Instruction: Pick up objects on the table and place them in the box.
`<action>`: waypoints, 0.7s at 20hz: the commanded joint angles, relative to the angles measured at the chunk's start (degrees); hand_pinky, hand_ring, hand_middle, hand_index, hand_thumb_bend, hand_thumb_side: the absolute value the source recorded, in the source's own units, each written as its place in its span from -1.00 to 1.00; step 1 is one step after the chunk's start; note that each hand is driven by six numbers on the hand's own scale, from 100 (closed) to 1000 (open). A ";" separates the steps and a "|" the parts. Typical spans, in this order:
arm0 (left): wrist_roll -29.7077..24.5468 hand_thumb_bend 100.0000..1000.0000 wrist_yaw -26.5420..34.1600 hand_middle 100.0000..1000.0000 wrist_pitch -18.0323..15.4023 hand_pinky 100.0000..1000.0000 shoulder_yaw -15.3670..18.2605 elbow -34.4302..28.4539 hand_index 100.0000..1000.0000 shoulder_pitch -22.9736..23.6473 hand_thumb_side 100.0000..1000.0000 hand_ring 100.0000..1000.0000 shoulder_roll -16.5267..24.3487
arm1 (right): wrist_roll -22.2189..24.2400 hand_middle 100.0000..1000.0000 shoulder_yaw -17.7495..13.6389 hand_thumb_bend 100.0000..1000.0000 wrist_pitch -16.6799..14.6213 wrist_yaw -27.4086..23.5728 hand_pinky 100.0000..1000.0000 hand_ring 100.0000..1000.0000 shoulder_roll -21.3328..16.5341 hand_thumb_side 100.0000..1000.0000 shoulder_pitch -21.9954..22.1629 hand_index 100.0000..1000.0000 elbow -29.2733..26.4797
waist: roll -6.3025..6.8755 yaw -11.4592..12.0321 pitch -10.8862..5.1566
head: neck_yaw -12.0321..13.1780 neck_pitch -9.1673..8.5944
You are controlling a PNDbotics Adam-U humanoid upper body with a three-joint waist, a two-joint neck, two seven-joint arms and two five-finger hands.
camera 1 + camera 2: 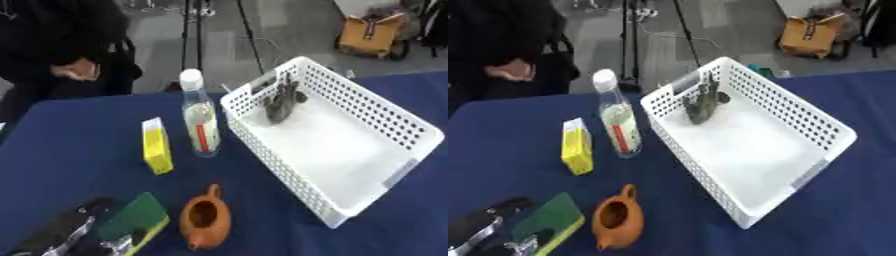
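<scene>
Left hand [74, 232] sits at the lower left corner of the counter [70, 130], black and silver, its fingers open over the near end of a green-and-yellow sponge [136, 217]; the sponge looks to be resting on or just above the blue cloth, cannot tell which. Right hand not in either view. The white perforated box [398, 172] stands open to the right, its long axis running askew, with one dark figurine-like object [282, 102] already lying at its far end. Still outside the box: a clay teapot [206, 220] just beside the sponge, a yellow carton [157, 147] standing upright, and a clear bottle with white cap [199, 122] upright close to the box's left wall. Risks, as judged from this layout: carrying the sponge straight toward the box takes the hand over or past the teapot, and a low pass could knock it or spin it by its spout; a higher, more leftward path could tip the bottle (tall, narrow, likely the least stable item here). The sponge is not held yet; if gripped by one end only, it may sag or slip out mid-carry. Box rim is raised, so the sponge must clear the near wall. Open room: bare cloth ahead of the teapot and along the near edge; the box's near half is unoccupied.
</scene>
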 commanded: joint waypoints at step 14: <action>-2.48 0.41 -2.32 1.00 -3.00 1.00 -1.01 2.28 1.00 -0.72 1.00 1.00 1.09 | -0.76 -0.13 0.17 -1.00 -0.24 -0.95 0.16 -0.01 -1.07 0.03 -0.76 0.04 -0.66 | -0.29 -0.33 -0.54 | 0.47 -0.90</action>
